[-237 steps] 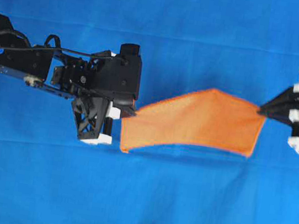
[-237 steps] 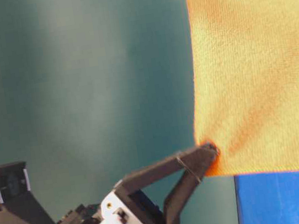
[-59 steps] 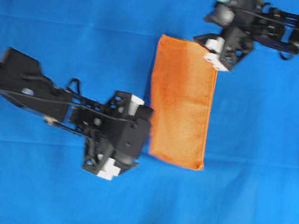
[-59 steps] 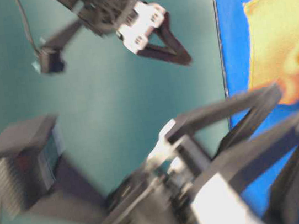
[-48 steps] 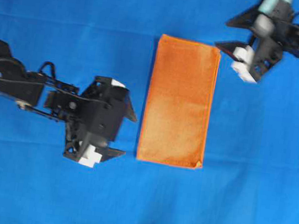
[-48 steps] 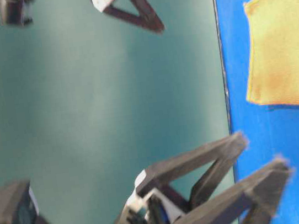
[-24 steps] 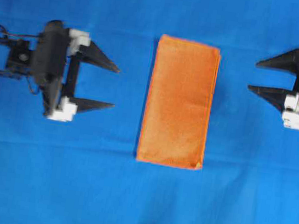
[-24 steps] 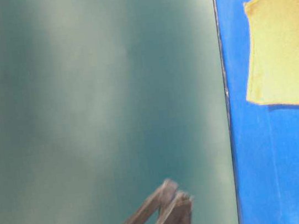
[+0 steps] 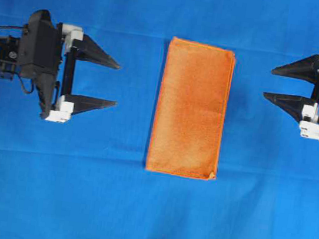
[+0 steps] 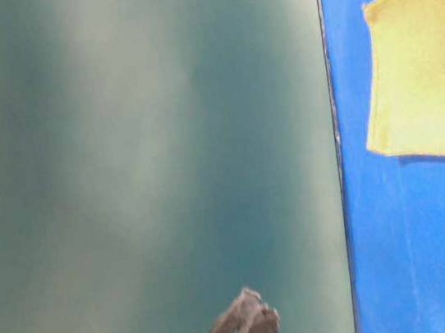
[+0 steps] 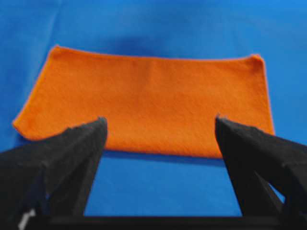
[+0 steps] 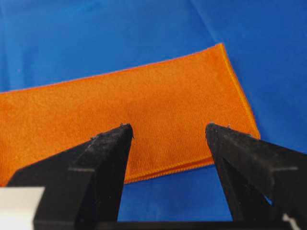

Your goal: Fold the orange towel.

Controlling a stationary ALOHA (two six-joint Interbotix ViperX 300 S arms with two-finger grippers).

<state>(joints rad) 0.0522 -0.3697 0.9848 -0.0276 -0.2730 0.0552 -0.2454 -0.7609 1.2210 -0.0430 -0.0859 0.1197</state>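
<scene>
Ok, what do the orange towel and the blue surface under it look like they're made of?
The orange towel looks like soft, matte woven cloth, possibly terry or microfibre: a fine ribbed texture and a stitched hem show in the right wrist view. The blue surface seems to be thin, smooth fabric, judging by its faint creases.

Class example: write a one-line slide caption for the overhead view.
Folded orange towel lies flat on the blue cloth between the open left gripper and open right gripper.
</scene>
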